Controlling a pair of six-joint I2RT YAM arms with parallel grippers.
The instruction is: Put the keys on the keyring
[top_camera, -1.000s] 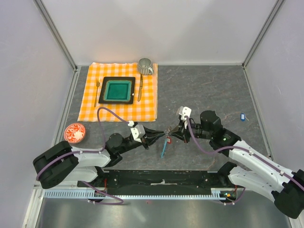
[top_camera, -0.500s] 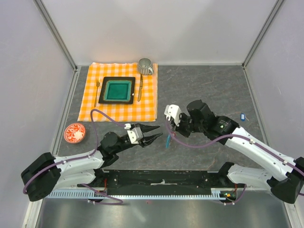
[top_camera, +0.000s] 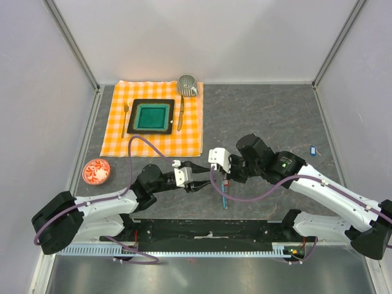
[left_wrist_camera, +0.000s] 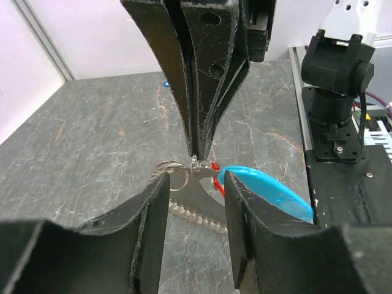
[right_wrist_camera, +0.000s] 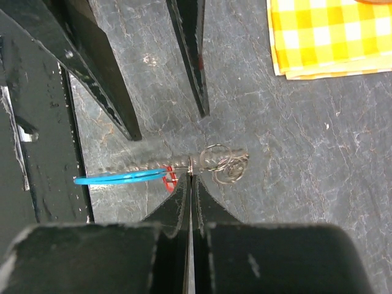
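Both arms reach in high over the grey worktop (top_camera: 269, 116) and meet nose to nose near its front middle. The right pincer (top_camera: 223, 180) is pinched tight on the keyring (top_camera: 224, 196), gripping its thin metal where some small split rings (right_wrist_camera: 223, 162) hang. The light-blue strip (left_wrist_camera: 263, 191) and the dull coil (left_wrist_camera: 190, 211) trail from the grip. The red key (right_wrist_camera: 170, 181) sits right at the closed tips.

The left pincer (left_wrist_camera: 195, 180) points straight at it. Its jaws stand partly apart, one on either side of the pinched spot, and grip nothing.

The dark blue key (top_camera: 312, 150) lies alone on the worktop, well off towards the right wall. At the back left an orange checked cloth (top_camera: 116, 138) carries a green square plate (top_camera: 151, 116), a fork (top_camera: 125, 119), a knife (top_camera: 180, 113) and a ribbed grey mug (top_camera: 187, 84). A red-patterned saucer (top_camera: 96, 171) sits near the left edge, beside the left arm.
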